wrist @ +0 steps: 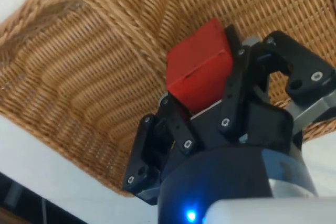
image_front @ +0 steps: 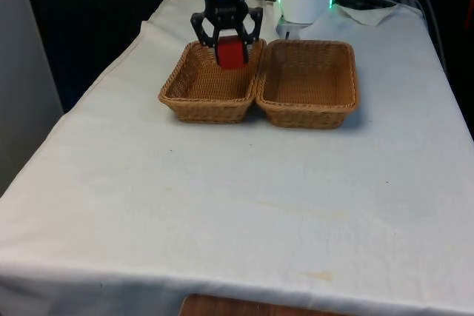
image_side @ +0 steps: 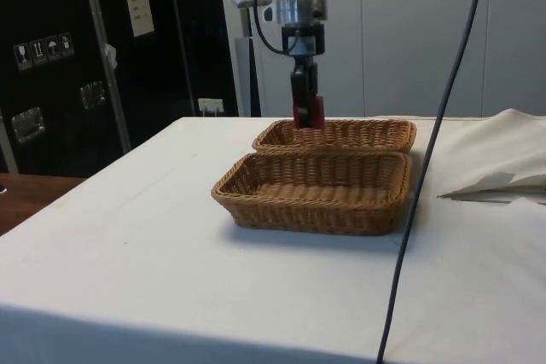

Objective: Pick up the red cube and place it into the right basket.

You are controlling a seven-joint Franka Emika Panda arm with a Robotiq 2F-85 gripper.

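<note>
I've got the red cube (image_front: 231,52) clamped between the fingers of the gripper (image_front: 229,44), hanging above the wicker basket on the front view's left (image_front: 185,95), near its wall beside the other basket. That's the robot's right basket, so I judge this the placing step: lower a little, then release so the cube lands inside. The other basket (image_front: 344,101) sits touching it. White cloth (image_front: 237,197) covers the table; dark cabinets (image_side: 68,49) stand behind.
</note>
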